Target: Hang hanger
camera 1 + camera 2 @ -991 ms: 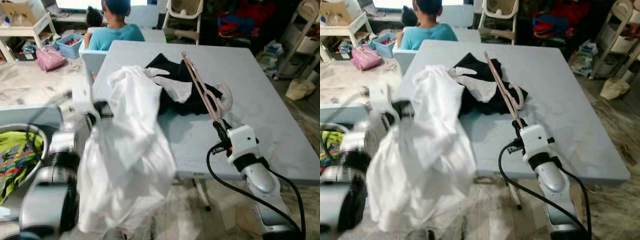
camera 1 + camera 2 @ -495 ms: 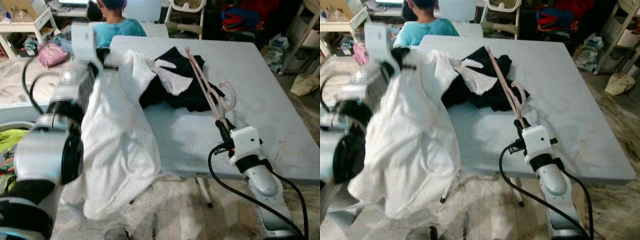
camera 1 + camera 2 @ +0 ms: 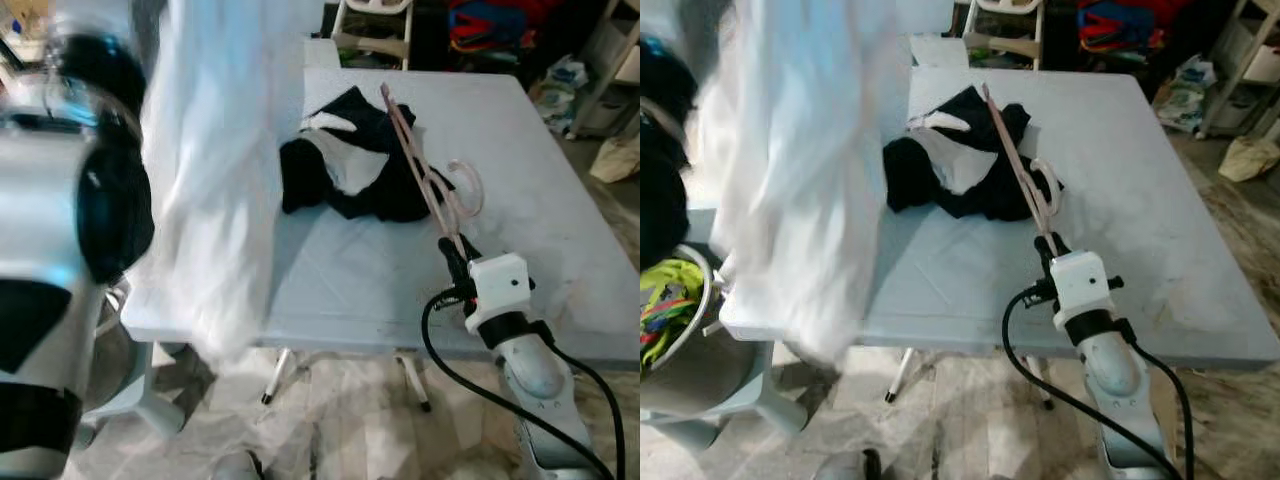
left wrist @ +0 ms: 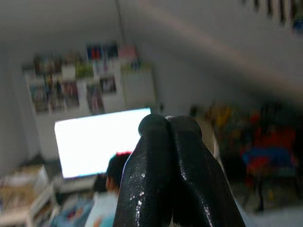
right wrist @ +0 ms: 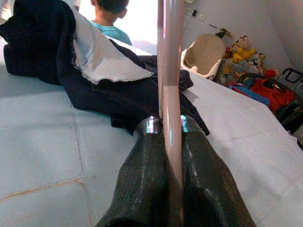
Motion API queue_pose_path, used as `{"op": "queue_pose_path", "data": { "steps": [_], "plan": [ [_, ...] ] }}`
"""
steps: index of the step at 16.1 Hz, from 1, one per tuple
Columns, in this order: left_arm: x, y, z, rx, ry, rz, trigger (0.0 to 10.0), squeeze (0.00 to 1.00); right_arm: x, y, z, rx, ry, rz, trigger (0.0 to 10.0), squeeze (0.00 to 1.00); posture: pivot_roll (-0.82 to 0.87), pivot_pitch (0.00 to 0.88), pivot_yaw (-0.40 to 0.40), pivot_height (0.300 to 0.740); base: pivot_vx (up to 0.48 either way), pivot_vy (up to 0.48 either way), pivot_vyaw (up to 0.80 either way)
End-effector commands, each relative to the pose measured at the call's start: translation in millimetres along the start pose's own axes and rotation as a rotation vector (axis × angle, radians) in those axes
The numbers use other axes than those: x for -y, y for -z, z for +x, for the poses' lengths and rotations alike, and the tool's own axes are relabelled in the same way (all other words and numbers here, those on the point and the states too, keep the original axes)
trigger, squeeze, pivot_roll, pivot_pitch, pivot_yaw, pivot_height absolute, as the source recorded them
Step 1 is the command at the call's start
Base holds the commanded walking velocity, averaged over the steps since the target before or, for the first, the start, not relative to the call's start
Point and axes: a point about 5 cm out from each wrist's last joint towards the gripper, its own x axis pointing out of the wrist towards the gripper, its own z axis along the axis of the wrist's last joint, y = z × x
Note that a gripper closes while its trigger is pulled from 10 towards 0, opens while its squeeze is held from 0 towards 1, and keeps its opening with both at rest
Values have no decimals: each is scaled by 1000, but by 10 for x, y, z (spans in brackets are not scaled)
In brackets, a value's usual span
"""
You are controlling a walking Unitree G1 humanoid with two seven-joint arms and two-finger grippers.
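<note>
Over table [image 3: 560, 200] | right tool [image 5: 165, 124] grips pink hanger [image 3: 425, 175] (thin, curved hook) | left tool [image 4: 169, 124] closed

you have a pale grey square table [image 3: 560, 200] in front of you, with a crumpled black garment with a white lining [image 3: 345, 165] lying on its far half. a large white cloth [image 3: 805, 170] hangs blurred in the air over the table's left edge, and below it on a pale blue plastic stool sits a round grey basket [image 3: 690, 370] holding bright green and multicoloured fabric [image 3: 665, 300]. past the table you can see a cream plastic seat [image 5: 204, 54] and a person in a teal shirt [image 5: 110, 28] facing away towards a bright screen [image 4: 94, 144].
</note>
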Motion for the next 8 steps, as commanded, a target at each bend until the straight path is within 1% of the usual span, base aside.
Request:
{"op": "queue_pose_path", "data": {
  "steps": [1,2,3,4,5,6,7,8],
  "plan": [
    [89,-188,40,75,26,7,0,0,-32,170,-85,-94,0,22,10000,0,-80,53,44,740,0,0,0],
    [303,-175,44,88,115,-11,0,0,-54,170,-88,-94,-4,24,10000,0,-78,56,44,740,0,0,0],
    [489,-91,23,81,195,-29,0,0,-67,167,-87,-94,-7,26,10000,0,-80,56,45,740,0,0,0],
    [717,126,-50,40,307,-61,0,0,-65,156,-74,-91,-5,27,10000,0,-86,59,45,740,0,0,0],
    [954,485,-204,-35,419,-93,0,0,-49,146,-66,-89,0,26,10000,0,-88,60,44,740,0,0,0],
    [1008,607,-261,-64,440,-111,0,0,-42,148,-69,-89,1,26,10000,0,-88,60,43,740,0,0,0],
    [1104,865,-401,-130,489,-142,0,0,-36,155,-77,-92,3,25,10000,0,-90,63,43,740,0,0,0],
    [1185,1162,-584,-215,527,-193,0,0,-37,162,-89,-94,4,24,10000,0,-92,62,41,740,0,0,0]
  ]
}}
